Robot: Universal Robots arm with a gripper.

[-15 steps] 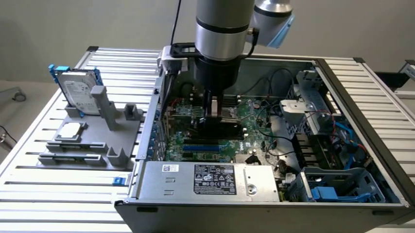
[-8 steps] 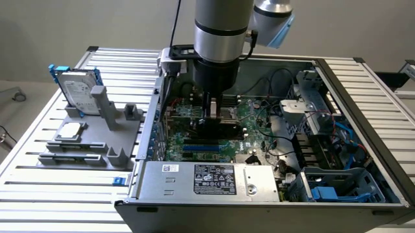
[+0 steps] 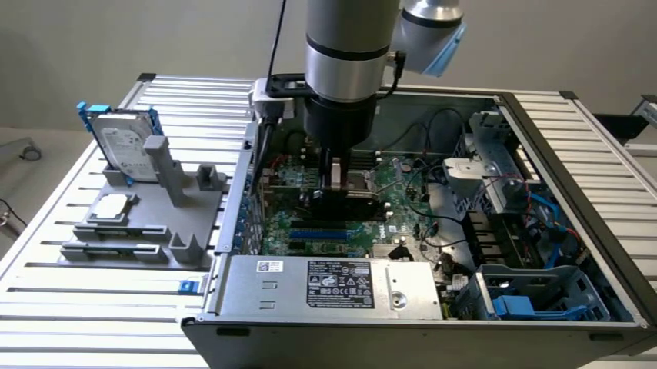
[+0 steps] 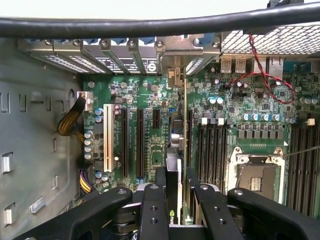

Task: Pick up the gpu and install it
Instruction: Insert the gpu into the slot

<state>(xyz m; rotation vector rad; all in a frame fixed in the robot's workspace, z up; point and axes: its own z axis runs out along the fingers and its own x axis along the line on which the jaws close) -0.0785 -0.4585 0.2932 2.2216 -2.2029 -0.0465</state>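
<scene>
My gripper (image 3: pixel 337 187) reaches down into the open computer case (image 3: pixel 575 154) and is shut on the gpu (image 3: pixel 349 206). The card stands on edge with its black face showing, just above the green motherboard (image 3: pixel 308 223). In the wrist view my gripper (image 4: pixel 174 186) clamps the gpu (image 4: pixel 176 135), seen edge-on. The card runs away from the fingers (image 4: pixel 152 200) to its silver bracket (image 4: pixel 175 60) at the case's rear slot openings. It hangs over the board beside the long black expansion slots (image 4: pixel 140 135) and the white slot (image 4: pixel 108 137). Whether its edge touches a slot is hidden.
A grey fixture (image 3: pixel 134 231) on the exterior view's left holds a silver hard drive in a blue frame (image 3: pixel 125 150) and a small square chip (image 3: pixel 115 204). The power supply (image 3: pixel 328 284), drive cage (image 3: pixel 534 296) and cables (image 4: pixel 150 25) crowd the case. Memory slots (image 4: pixel 212 150) and the processor socket (image 4: pixel 257 175) flank the card.
</scene>
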